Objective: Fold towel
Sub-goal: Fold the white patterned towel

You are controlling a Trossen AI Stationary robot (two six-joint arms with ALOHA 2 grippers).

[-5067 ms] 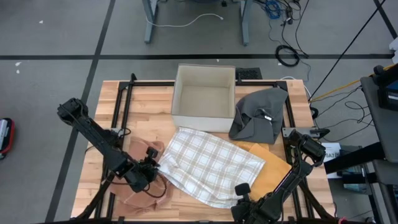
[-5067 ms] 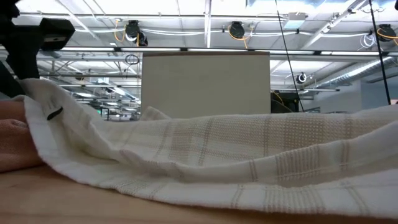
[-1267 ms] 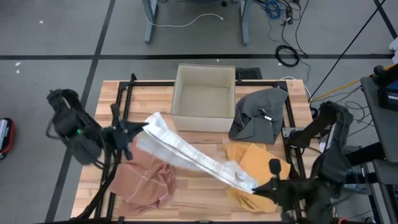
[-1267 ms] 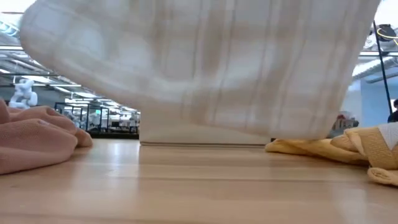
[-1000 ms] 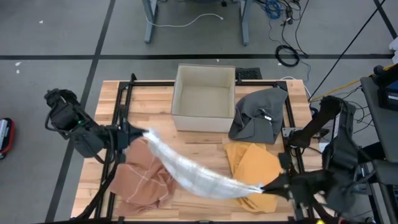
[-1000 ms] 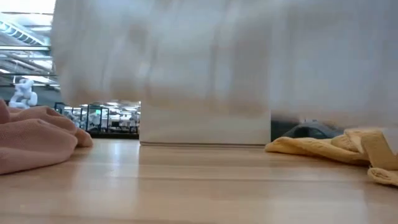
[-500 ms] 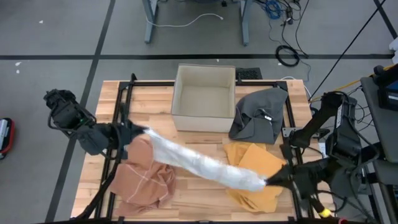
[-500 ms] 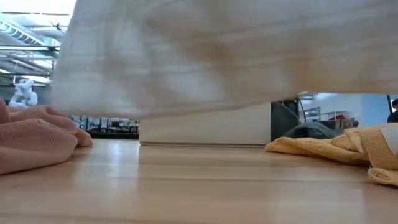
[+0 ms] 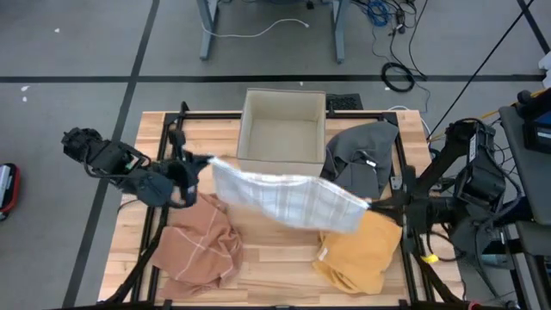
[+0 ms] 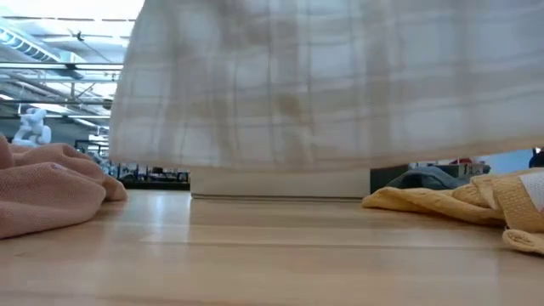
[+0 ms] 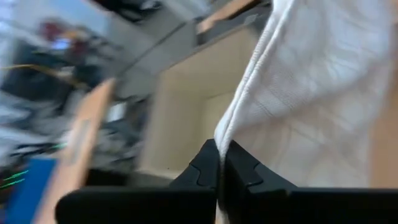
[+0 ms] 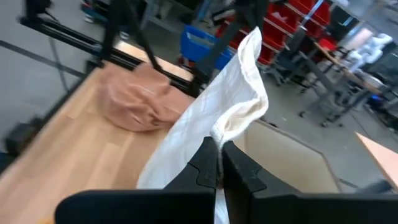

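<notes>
Looking down from the high view, I see the plaid towel (image 9: 288,201) strung in the air between my left gripper (image 9: 205,163) and right gripper (image 9: 372,207), in front of the box (image 9: 281,135). Low view: it hangs clear above the table (image 10: 272,255). Both wrist views show each claw pinching a towel edge.

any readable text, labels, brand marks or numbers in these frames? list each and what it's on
None can be read.
Plaid towel, held up off the table: woven stripes only, no lettering.
Pink cloth, yellow cloth, grey cloth: no legible tag.
Beige box: plain walls.
Red bins in the room behind, right wrist view: any labels too blurred to read.
</notes>
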